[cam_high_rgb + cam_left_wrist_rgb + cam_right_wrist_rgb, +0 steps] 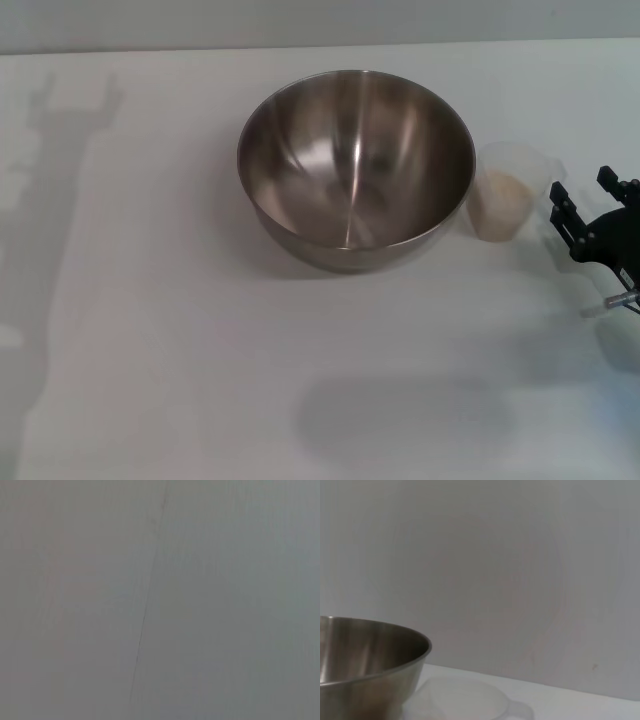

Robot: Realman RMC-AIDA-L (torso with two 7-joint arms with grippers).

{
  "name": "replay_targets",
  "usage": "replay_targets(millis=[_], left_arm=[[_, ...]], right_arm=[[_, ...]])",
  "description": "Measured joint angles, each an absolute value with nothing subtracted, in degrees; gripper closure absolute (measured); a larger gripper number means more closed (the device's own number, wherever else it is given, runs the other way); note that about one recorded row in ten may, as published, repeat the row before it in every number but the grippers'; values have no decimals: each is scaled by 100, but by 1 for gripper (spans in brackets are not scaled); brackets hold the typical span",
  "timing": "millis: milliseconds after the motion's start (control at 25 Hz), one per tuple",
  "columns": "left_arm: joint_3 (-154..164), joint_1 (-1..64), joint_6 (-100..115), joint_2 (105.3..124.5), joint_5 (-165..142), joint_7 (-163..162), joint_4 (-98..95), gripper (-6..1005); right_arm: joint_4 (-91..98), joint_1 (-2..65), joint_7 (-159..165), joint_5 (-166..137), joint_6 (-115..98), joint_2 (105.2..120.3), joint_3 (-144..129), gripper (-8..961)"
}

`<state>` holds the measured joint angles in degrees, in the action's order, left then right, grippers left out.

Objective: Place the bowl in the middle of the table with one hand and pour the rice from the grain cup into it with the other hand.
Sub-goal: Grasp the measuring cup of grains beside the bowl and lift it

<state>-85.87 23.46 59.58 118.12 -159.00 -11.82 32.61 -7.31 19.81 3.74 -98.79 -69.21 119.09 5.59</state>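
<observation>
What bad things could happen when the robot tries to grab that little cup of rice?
The small clear plastic cup of pale rice stands very close beside the big shiny steel bowl, so the open right gripper, just to its right, has little room on that side. A finger might bump the bowl or tip the light cup, spilling rice on the white table. The see-through cup may also be hard to grip squarely.

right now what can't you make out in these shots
- Left gripper: in no view; the left wrist view shows only a plain grey surface with a thin line.
- Right gripper: cut off by the head view's right edge, near the grain cup; jaws look open.
- Rice: amount unclear through the frosted wall.
- Bowl: cut by the right wrist view's edge, inside hidden there.
</observation>
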Motion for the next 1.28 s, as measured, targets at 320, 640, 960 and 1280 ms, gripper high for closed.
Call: replay_targets(millis=[320,640,960,1280], left_arm=[[-8587,2336,5986,11813,-15900,-1190,3261,128],[-8587,2292,6031,11821,-15899,-1280,3261,128],[-8587,2263,6136,11823,-15890,-1354,3241,128],[-8587,2224,6181,11822,-15891,-1481,3240,128]], right_arm=[[-657,2126,367,-9879,-6799,11911,554,364],[-621,2241,361,-9879,-6708,11915,569,365],[-555,2325,360,-9876,-6630,11919,571,365],[-510,2419,359,-9869,-6546,11918,549,364]])
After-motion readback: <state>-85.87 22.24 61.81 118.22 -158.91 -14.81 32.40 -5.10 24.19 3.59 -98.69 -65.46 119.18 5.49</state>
